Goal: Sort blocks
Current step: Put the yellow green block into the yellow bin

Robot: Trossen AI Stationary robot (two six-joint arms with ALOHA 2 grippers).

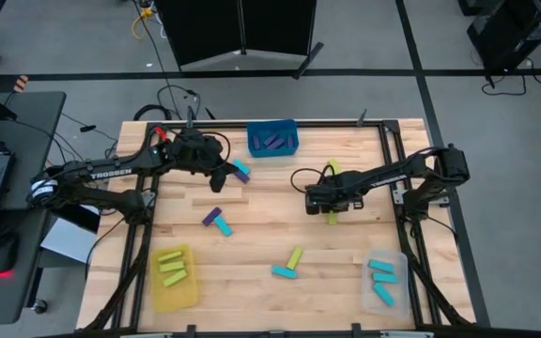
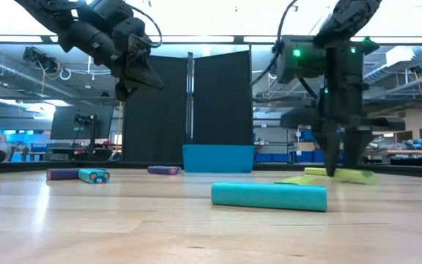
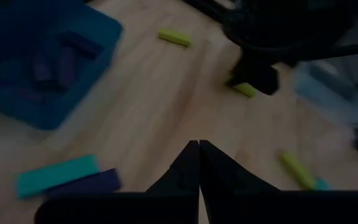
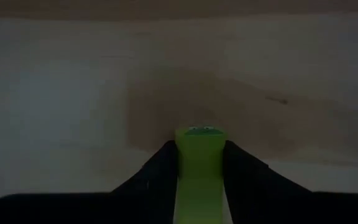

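Note:
My right gripper (image 1: 332, 208) points down at mid-table, right of centre, shut on a lime block (image 4: 199, 168). My left gripper (image 1: 219, 178) hangs above the table's far left part, shut and holding nothing. A cyan block (image 3: 58, 176) and a purple block (image 3: 86, 183) lie side by side on the table just beside it. More blocks lie flat on the wood: lime (image 1: 332, 167), purple (image 1: 212, 217), cyan (image 1: 223, 226), lime (image 1: 294, 257) and cyan (image 1: 284, 272). My right gripper pinches the lime block (image 4: 199, 155) between its two fingers (image 4: 160, 171), one on each long side. The fingers come from above, pointing down (image 2: 339, 165). The block (image 2: 343, 176) sits level at the table's surface; whether it is lifted off the wood I cannot tell.
A blue bin (image 1: 272, 139) with purple blocks stands at the far edge. A yellow bin (image 1: 175, 272) with lime blocks is at the near left, and a clear bin (image 1: 383, 282) with cyan blocks at the near right. A lime block and a cyan block lie on the wood between them.

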